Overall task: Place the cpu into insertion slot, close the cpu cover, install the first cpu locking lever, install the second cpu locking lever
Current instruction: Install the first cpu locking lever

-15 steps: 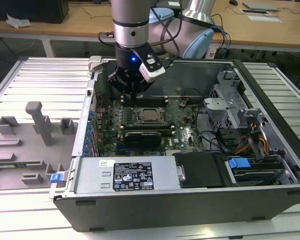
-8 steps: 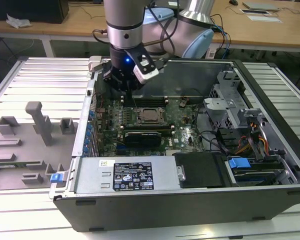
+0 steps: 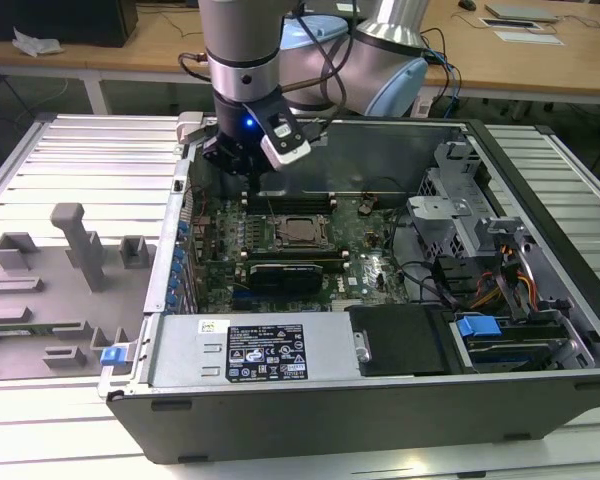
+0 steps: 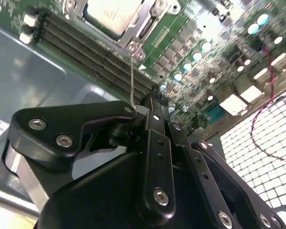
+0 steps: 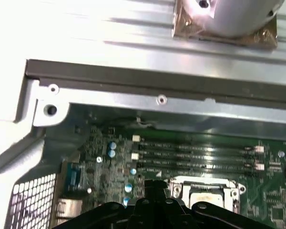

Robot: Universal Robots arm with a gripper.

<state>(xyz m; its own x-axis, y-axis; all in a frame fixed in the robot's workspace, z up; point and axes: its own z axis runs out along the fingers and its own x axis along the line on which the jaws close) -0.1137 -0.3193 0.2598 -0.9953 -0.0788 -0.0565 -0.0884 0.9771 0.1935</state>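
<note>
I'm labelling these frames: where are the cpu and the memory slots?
cpu [image 3: 302, 232]: exterior view, middle of its metal top.
memory slots [image 5: 195, 154]: first wrist view, middle slot's long body.

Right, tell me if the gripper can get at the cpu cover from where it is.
Probably yes. The gripper hangs low by the memory slots, close to the cpu cover. Nothing stands between them except a thin upright metal rod.

A grey moulded tray [image 3: 25, 305] lies beside the open computer case [image 3: 380, 425] on the exterior view's left; a labelled power supply [image 3: 265, 350] and bundled cables [image 3: 515, 285] sit inside it
</note>
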